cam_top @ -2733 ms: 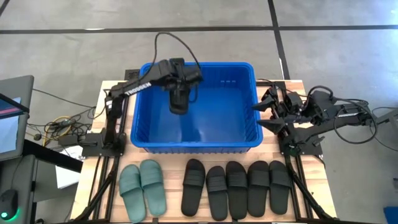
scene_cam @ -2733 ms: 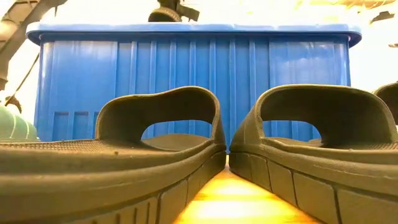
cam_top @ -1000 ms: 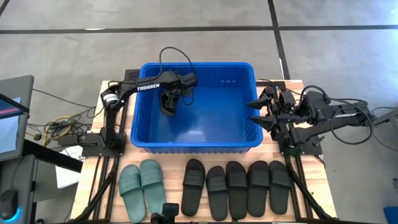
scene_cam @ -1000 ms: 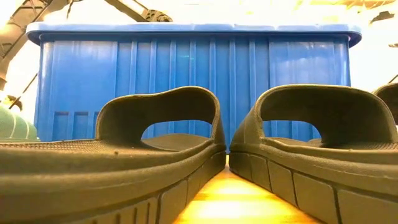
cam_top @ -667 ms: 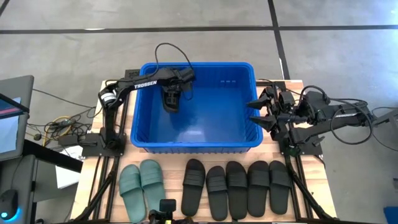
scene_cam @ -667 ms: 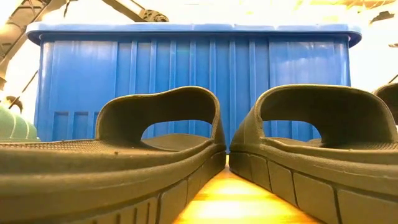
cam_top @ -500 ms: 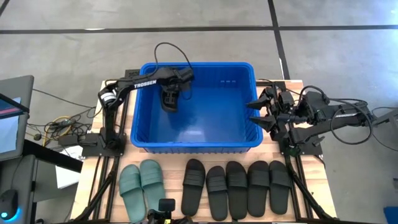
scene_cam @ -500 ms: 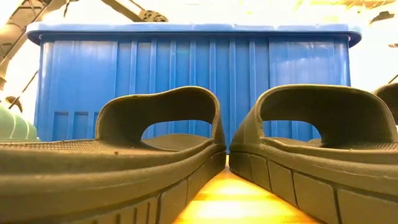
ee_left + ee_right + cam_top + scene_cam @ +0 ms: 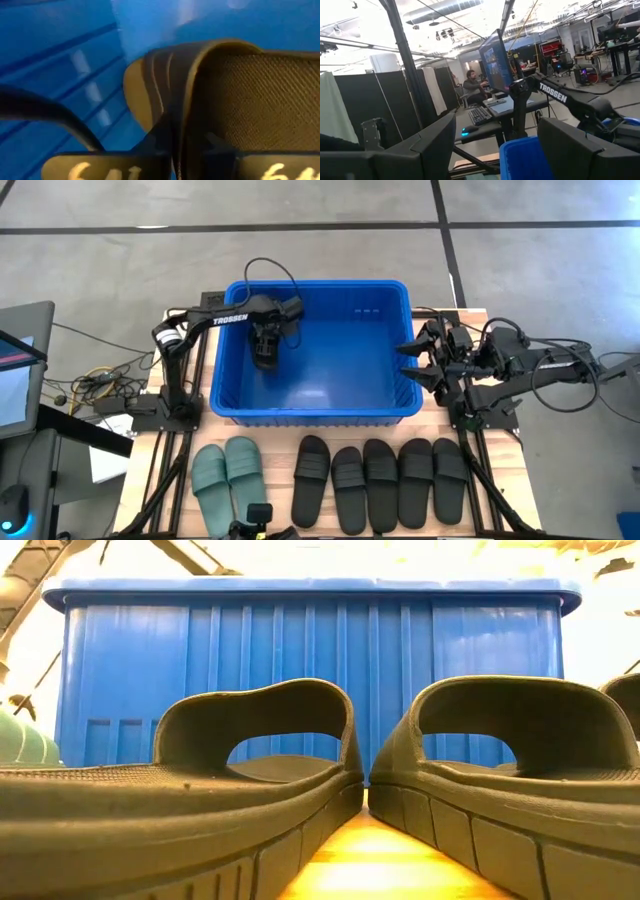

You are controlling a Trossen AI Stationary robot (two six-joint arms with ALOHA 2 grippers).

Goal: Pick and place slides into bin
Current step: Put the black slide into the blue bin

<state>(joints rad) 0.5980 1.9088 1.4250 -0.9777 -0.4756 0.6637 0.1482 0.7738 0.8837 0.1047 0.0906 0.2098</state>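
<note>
The blue bin (image 9: 312,416) stands mid-table; its near wall fills the low view (image 9: 310,640). My left gripper (image 9: 264,352) hangs over the bin's far left part, shut on a black slide (image 9: 240,95). Two green slides (image 9: 228,478) and several black slides (image 9: 380,482) lie soles down in a row along the table's near edge; two black ones (image 9: 250,770) sit close in the low view. My right gripper (image 9: 405,361) waits open at the bin's right wall, and is also open in its wrist view (image 9: 497,140). My left gripper pinches the black slide's strap between its two fingers, with the textured footbed on one side. The fingers come from above, pointing down into the bin. The slide hangs roughly flat below them; whether it touches the bin floor does not show.
Both arm bases stand on the wooden table beside the bin's left and right walls. A black cable (image 9: 262,270) loops above the left arm. A small dark device (image 9: 258,518) sits at the near edge. A person sits at a far desk (image 9: 470,82).
My left gripper has gone a little toward the bin's left wall, still shut on the black slide, which has moved with it. The right arm has kept still.
</note>
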